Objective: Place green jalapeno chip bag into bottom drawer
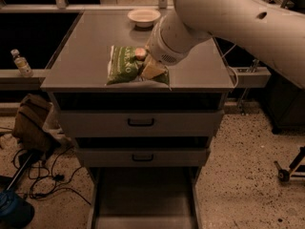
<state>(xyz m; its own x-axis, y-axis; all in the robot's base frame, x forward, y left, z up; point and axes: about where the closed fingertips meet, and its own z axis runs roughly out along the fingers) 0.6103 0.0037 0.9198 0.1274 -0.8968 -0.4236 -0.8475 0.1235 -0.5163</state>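
The green jalapeno chip bag [125,66] is a light-green crinkly bag held over the front edge of the grey cabinet top [86,51]. My gripper [145,65] comes in from the upper right and is shut on the bag's right side, with tan fingers [151,70] pressed on it. The bottom drawer [143,202] is pulled open below, a wide shallow grey tray with a bare floor. The two upper drawers [140,123] with black handles are closed.
A white bowl [144,17] sits at the back of the cabinet top. A water bottle [21,63] stands on the ledge at left. A brown bag [31,123], cables [45,175] and a blue object [12,210] lie on the floor at left. A wheeled stand [290,168] is at right.
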